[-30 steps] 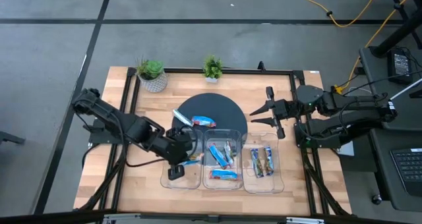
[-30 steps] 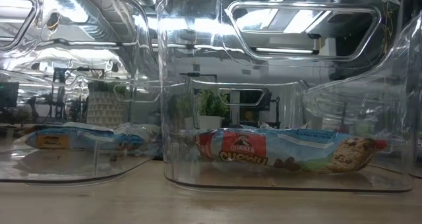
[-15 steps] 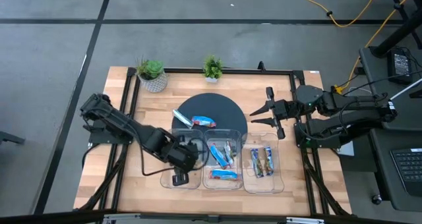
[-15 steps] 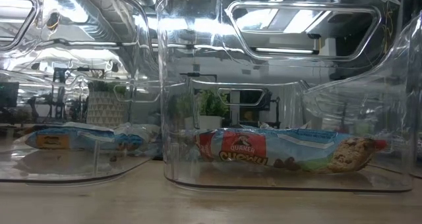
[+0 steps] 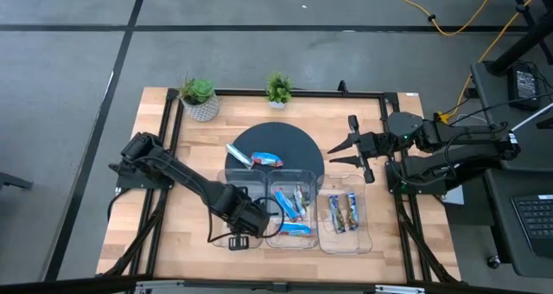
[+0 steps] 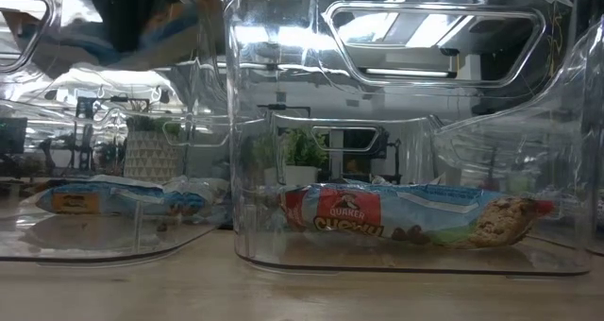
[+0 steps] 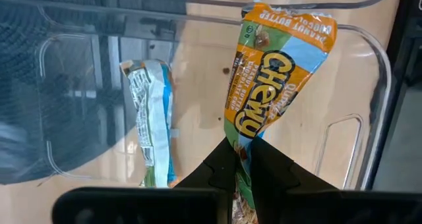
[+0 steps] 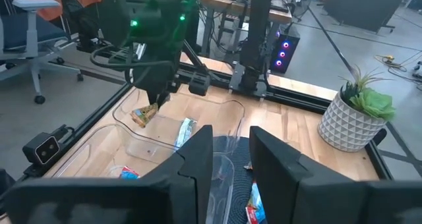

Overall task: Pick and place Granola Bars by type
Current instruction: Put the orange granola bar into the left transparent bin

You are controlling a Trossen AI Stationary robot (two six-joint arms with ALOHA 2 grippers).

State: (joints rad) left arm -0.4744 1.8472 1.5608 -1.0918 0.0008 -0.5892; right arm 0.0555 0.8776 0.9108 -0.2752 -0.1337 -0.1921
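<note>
While the left claw pinches an orange granola bar over the clear tray, tray wall close ahead, blue bar lying beside, right claw spread, waiting far off.

Orange Chewy bar hangs over left tray; two others still on the mat.

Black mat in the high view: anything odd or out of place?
Two granola bars lie on the black mat, outside the clear trays, not yet sorted. Left gripper holds an orange-labelled Chewy bar over the left tray. Nothing spilled or damaged.
</note>
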